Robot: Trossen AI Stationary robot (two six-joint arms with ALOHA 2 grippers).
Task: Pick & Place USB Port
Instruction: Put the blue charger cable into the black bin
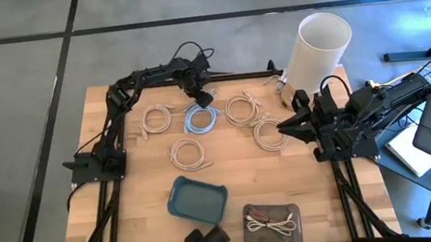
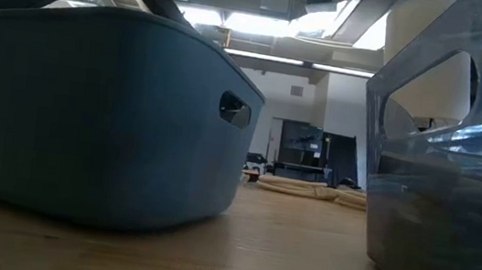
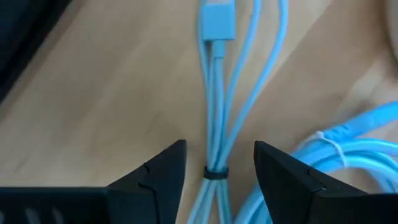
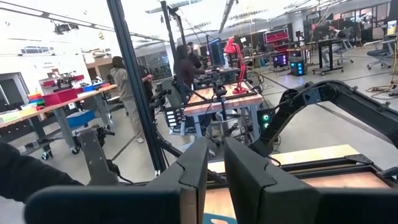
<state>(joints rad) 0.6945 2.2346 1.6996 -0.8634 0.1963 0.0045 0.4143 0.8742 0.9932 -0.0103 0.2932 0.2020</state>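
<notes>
**Blue cable lies between the left tool's fingers**

Here, going left to right: the left tool (image 3: pixel 216 171) hangs low over the blue cable (image 1: pixel 201 118) at the tabletop's (image 1: pixel 137 179) far side. Its fingers stand apart, one each side of the tied strands, gripping nothing. The strands run straight ahead, along the tool's reach, ending in a plug (image 3: pixel 217 23). The right tool (image 4: pixel 216 165), fingers nearly together and empty, waits raised at the right edge, farther off.

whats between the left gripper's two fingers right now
The left wrist view shows the blue cable's tied strands running between the left gripper's open fingers, over bare wood.
</notes>
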